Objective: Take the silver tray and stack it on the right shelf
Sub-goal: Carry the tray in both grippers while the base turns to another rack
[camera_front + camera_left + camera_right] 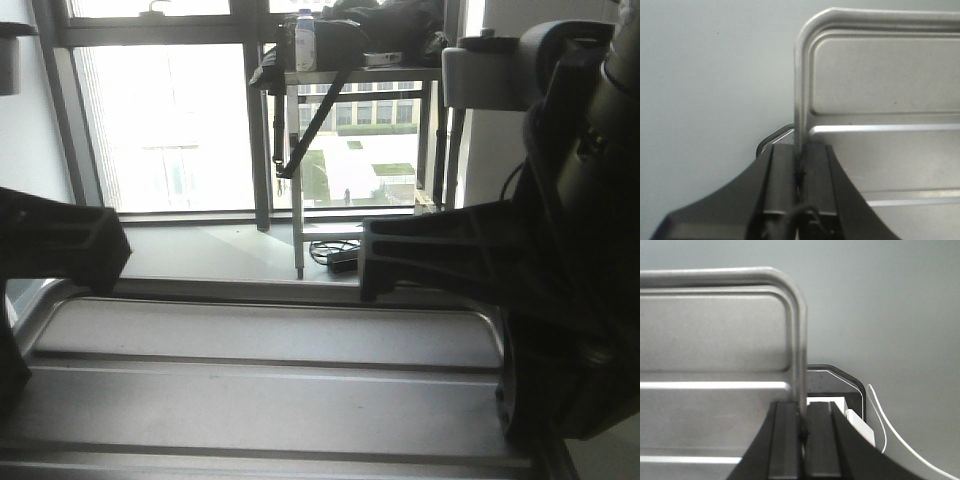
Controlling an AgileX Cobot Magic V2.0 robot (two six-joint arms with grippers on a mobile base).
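Observation:
The silver tray [260,380] fills the lower part of the front view, held up level, its two long ridges running across the floor. My left gripper [800,150] is shut on the tray's left rim [799,100], one finger inside the tray and one outside. My right gripper [802,407] is shut on the tray's right rim [801,340] in the same way. In the front view both black grippers reach in from the sides, left [95,250] and right [385,260]. The right shelf is out of view.
Straight ahead are tall bright windows [170,120] and a metal table [360,75] with a bottle and dark bags on it. Cables lie on the floor under it. Below the right gripper a dark-rimmed box with white items [850,410] shows over grey floor.

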